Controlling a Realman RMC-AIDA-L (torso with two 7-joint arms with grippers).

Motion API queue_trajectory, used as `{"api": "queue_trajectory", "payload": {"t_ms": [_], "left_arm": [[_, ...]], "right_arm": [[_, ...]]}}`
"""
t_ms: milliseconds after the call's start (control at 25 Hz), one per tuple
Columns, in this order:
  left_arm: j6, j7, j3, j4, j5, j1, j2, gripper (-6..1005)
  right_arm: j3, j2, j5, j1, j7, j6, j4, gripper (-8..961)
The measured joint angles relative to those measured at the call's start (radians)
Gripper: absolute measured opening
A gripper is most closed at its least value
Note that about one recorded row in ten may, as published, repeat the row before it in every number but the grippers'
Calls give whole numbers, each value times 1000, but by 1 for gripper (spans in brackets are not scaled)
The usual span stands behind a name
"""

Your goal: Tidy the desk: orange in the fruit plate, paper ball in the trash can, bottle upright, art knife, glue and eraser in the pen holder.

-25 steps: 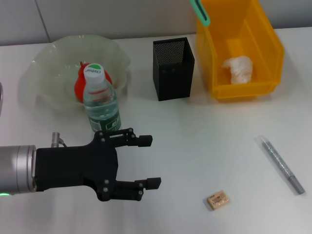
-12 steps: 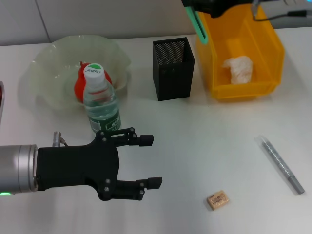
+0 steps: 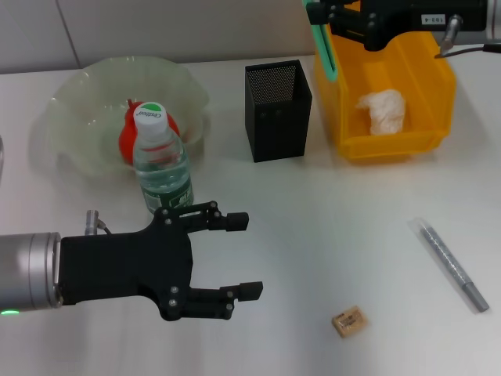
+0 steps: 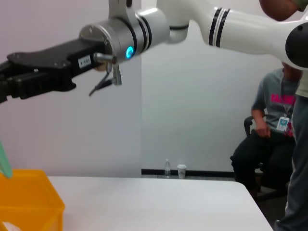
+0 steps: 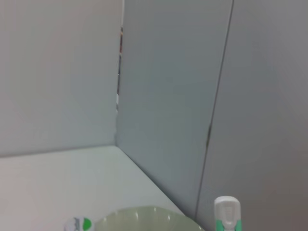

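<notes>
While the left gripper (image 3: 244, 256) idles spread apart, the right gripper (image 3: 333, 17), clamped on a green-handled art knife (image 3: 320, 35), has swung toward the square black mesh pen holder (image 3: 277, 110).

A lab or office: white table (image 4: 159, 197), plain partition walls, seated onlooker (image 4: 269, 139).

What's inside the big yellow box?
A crumpled white paper ball lies inside the deep yellow plastic trash can. The right gripper, holding a green tool, covers the can's back corner, so what is there cannot be seen.
</notes>
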Motion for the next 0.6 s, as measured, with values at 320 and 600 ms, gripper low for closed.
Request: {"api": "queue_trajectory", "payload": {"t_ms": [320,600], "left_arm": [[2,8,4,-8,-17,4,-1,809],[4,17,15,-24,-54,-1,-2,809]], "right_arm": [[72,-44,73,44,-122,-4,210,172],[101,-48,74,80,-178,15,284,171]]}}
